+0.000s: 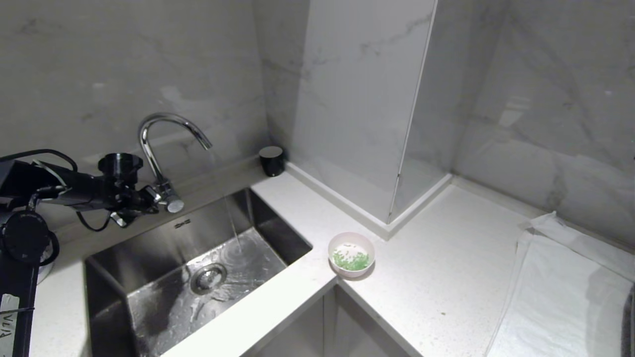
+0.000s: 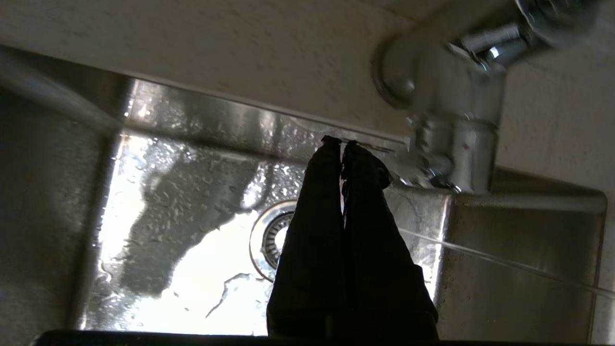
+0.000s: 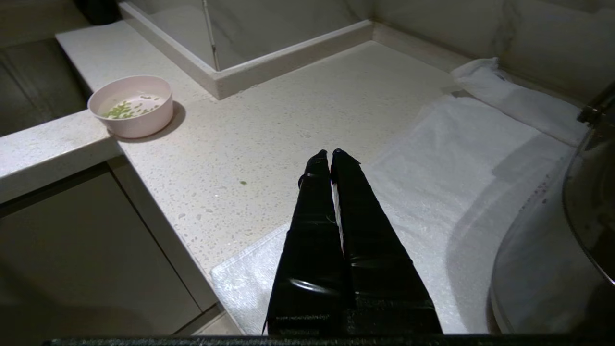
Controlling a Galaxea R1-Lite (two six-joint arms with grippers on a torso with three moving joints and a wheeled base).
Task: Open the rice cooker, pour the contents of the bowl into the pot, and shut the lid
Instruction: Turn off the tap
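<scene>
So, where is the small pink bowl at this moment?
In the head view the bowl stands near the middle, on the white counter at its inner corner, just right of the steel sink. No gripper touches it.

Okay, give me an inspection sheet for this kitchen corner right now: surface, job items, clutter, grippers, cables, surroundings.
Surface: pale speckled counter, an L around a steel sink; white towel at the right.
Job's things: pink bowl upright at the counter's inner corner, green bits inside. Rice cooker: nothing seen.
Clutter: small dark cup by the wall; glass lid edge over the towel.
Grippers: left gripper shut, empty, beside the tap's handle; right gripper shut, empty, over the towel's edge.
Cables: black cable looped along the left arm.
Surroundings: marble walls; tap running into the wet sink.
</scene>
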